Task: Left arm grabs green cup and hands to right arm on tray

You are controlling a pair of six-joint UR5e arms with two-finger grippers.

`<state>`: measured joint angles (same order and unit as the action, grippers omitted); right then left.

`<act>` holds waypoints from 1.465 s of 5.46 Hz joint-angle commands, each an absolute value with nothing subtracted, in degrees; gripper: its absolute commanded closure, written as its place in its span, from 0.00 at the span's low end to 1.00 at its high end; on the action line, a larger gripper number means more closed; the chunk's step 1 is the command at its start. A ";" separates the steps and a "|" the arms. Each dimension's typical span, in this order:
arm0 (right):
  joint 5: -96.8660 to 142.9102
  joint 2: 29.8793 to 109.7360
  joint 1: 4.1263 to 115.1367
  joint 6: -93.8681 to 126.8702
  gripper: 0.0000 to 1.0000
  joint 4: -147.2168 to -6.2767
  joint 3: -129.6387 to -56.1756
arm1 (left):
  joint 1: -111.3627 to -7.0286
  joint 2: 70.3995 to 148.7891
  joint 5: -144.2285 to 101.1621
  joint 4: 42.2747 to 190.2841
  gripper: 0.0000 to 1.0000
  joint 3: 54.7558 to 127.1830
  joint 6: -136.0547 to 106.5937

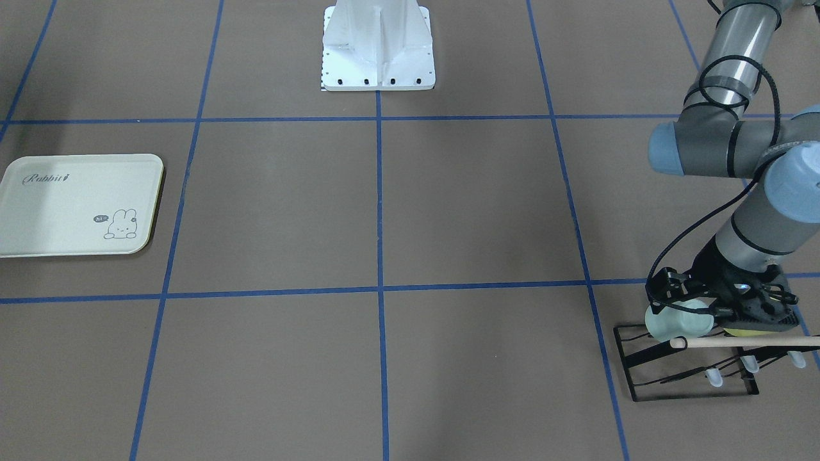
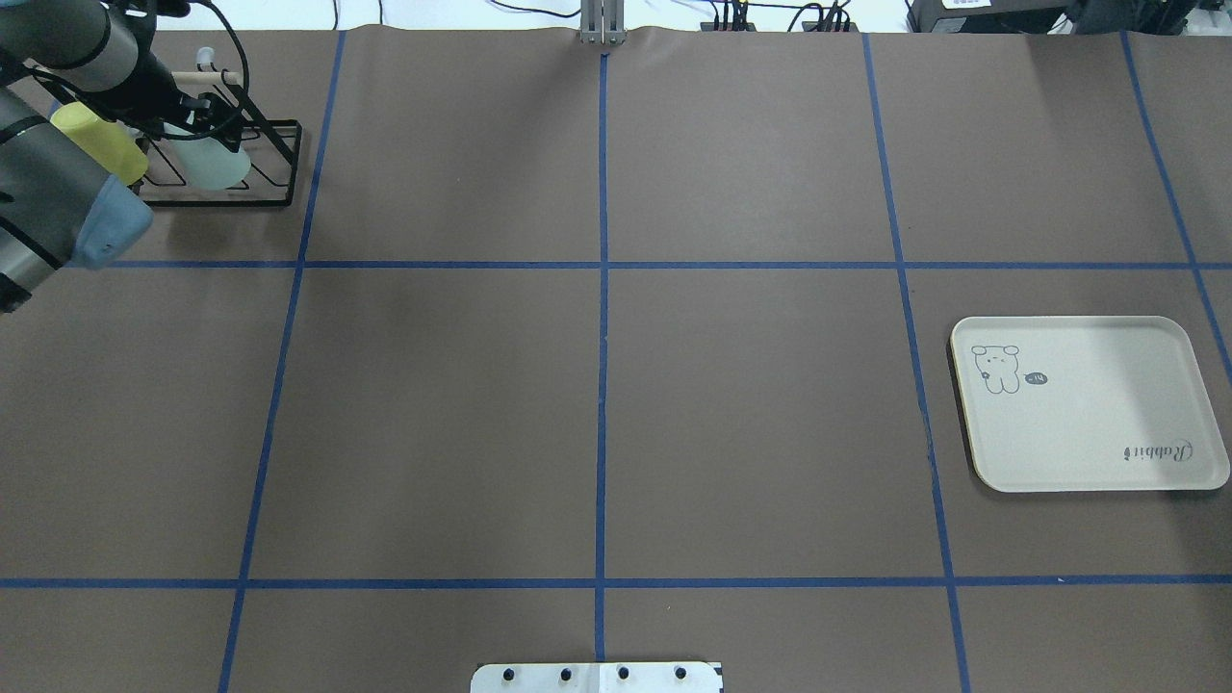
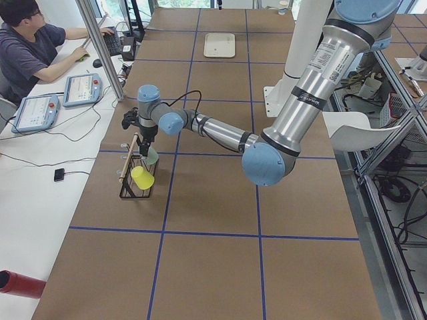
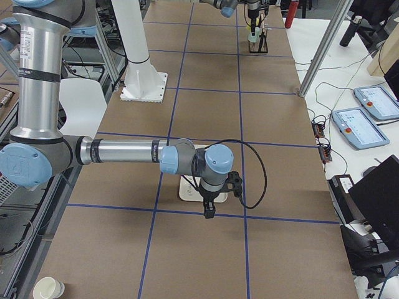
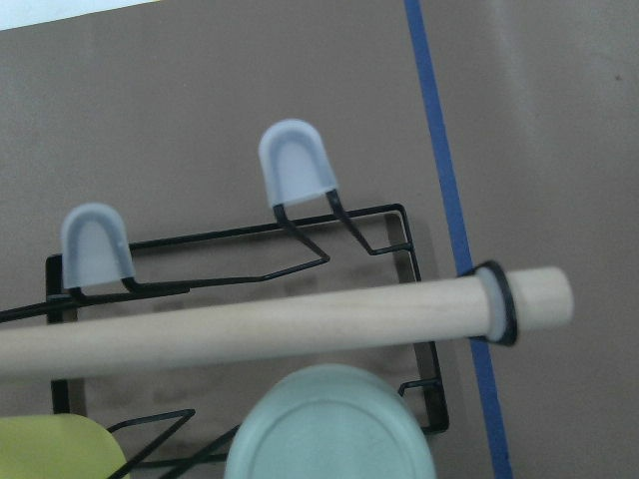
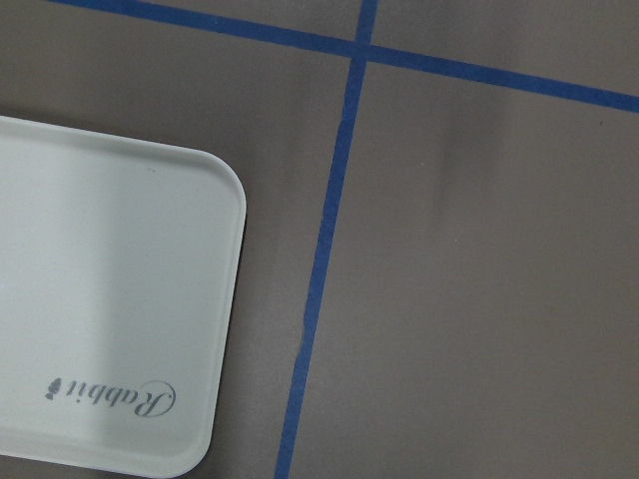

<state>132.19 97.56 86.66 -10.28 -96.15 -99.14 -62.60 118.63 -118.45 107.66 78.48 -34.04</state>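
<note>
Right wrist camera — close, seemingly straight down — shares overhead's tray (image 6: 110, 289).

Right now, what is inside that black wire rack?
The green cup and a yellow-green cup sit in the rack, by its wooden rod. The left gripper hides part of both.

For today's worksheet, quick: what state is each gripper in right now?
Left gripper: at the green cup, open or closed cannot be told.
Right gripper: cannot be told.
</note>
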 commanded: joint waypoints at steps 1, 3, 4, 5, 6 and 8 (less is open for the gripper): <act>132.19 97.56 86.66 -10.28 0.00 -96.15 -99.14 | -62.58 118.56 -118.39 107.67 0.04 78.22 -33.32; 132.19 97.56 86.66 -10.28 0.00 -96.15 -99.14 | -62.58 118.56 -118.39 107.58 0.27 78.22 -33.22; 132.19 97.56 86.66 -10.28 0.00 -96.15 -99.23 | -62.58 118.56 -118.39 107.40 0.58 78.48 -33.22; 132.27 97.56 86.66 -10.28 0.00 -96.15 -99.23 | -62.75 118.48 -118.30 107.32 0.81 79.27 -33.31; 132.28 97.56 86.66 -10.28 0.00 -96.15 -99.23 | -63.19 118.22 -118.21 107.23 0.91 80.76 -33.31; 132.19 97.56 86.66 -10.28 0.00 -96.15 -99.23 | -64.68 117.43 -118.74 106.27 0.98 84.45 -33.31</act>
<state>132.25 97.56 86.66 -10.28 -96.15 -99.23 -63.87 117.77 -118.47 106.71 82.79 -33.31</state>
